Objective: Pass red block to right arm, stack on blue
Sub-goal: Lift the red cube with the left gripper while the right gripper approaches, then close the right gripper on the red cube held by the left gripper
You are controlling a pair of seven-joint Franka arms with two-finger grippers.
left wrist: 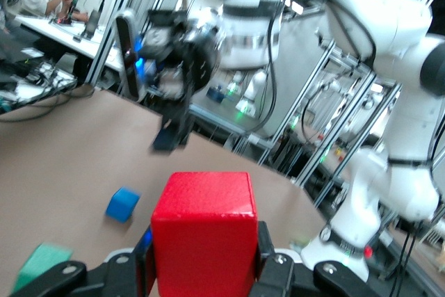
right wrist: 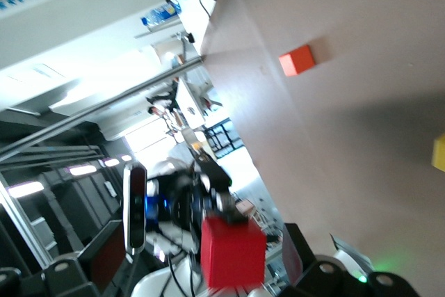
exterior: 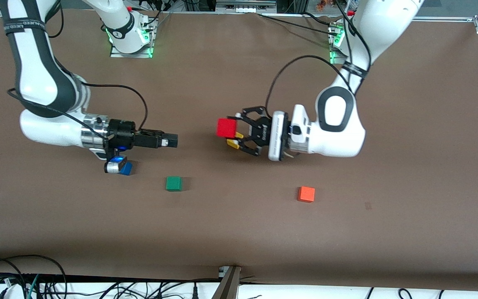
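Note:
My left gripper [exterior: 233, 131], the wide black claw one, is shut on the red block [exterior: 226, 127] and holds it up over the middle of the table. The block fills its jaws in the left wrist view [left wrist: 204, 238]. My right gripper [exterior: 171, 141], with slim black fingers, is open and points at the red block with a gap between them. The red block also shows in the right wrist view [right wrist: 232, 252], ahead of the spread fingers [right wrist: 104, 262]. The blue cube [exterior: 127, 168] lies on the table under my right wrist, partly hidden. It also shows in the left wrist view [left wrist: 123, 204].
A green cube [exterior: 174, 183] lies nearer the front camera, beside the blue one. An orange cube [exterior: 306, 194] lies toward the left arm's end. A yellow cube [exterior: 234, 143] shows partly under my left gripper. Cables hang along the table's front edge.

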